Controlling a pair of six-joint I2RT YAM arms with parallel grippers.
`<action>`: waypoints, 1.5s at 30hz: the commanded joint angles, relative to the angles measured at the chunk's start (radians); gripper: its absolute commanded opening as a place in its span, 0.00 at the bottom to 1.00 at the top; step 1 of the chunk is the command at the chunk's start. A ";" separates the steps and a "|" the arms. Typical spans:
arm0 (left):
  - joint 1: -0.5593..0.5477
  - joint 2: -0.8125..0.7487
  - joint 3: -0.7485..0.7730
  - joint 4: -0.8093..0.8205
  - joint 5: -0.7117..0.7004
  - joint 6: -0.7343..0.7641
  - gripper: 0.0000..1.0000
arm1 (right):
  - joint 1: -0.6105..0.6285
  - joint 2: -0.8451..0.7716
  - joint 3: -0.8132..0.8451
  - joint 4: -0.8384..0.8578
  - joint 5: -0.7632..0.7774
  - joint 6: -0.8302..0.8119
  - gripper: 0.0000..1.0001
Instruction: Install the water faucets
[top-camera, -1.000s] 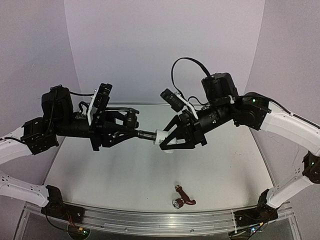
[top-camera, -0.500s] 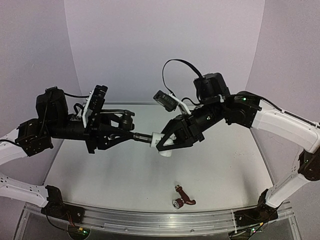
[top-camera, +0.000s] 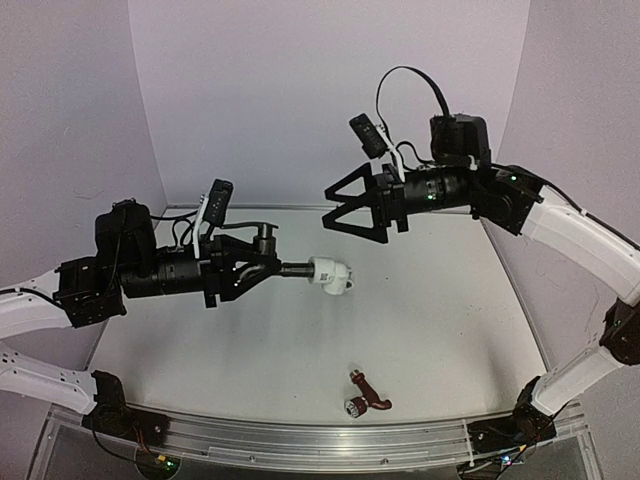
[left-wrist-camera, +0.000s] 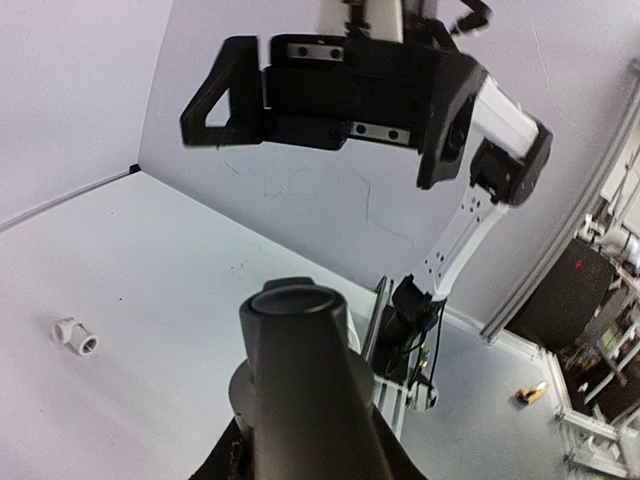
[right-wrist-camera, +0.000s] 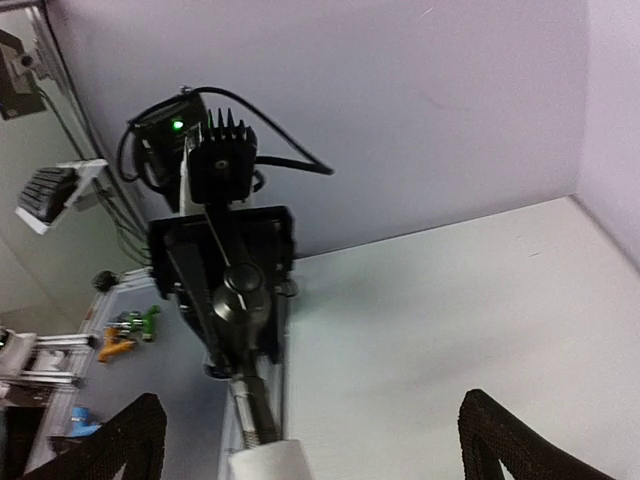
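My left gripper (top-camera: 258, 264) is shut on the dark grey faucet (top-camera: 288, 268), held level above the table and pointing right. A white elbow fitting (top-camera: 331, 275) sits on the faucet's threaded end. In the left wrist view the faucet's body (left-wrist-camera: 300, 380) fills the bottom and hides my fingers. The right gripper (top-camera: 336, 206) is open and empty, up and to the right of the fitting, clear of it. In the right wrist view its fingertips (right-wrist-camera: 138, 430) frame the fitting (right-wrist-camera: 268, 462) and the faucet (right-wrist-camera: 238, 300). The reddish-brown faucet (top-camera: 367, 395) lies on the table near the front edge.
A second white elbow fitting (left-wrist-camera: 76, 336) lies on the table at the left of the left wrist view. The aluminium rail (top-camera: 300, 440) runs along the near edge, and the walls (top-camera: 300, 100) close in the back and sides.
The right gripper opened, let go of the white fitting, and drew up and to the right. The left arm sank a little with the faucet, the fitting still on its end.
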 joint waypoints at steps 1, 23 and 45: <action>0.032 -0.001 0.000 0.204 -0.071 -0.241 0.00 | -0.008 -0.140 -0.062 0.037 0.240 -0.355 0.98; 0.250 0.154 0.022 0.506 0.381 -0.934 0.00 | 0.065 -0.395 -0.571 0.518 0.432 -1.774 0.93; 0.251 0.206 0.007 0.624 0.435 -1.009 0.00 | 0.139 -0.307 -0.580 0.575 0.401 -1.964 0.69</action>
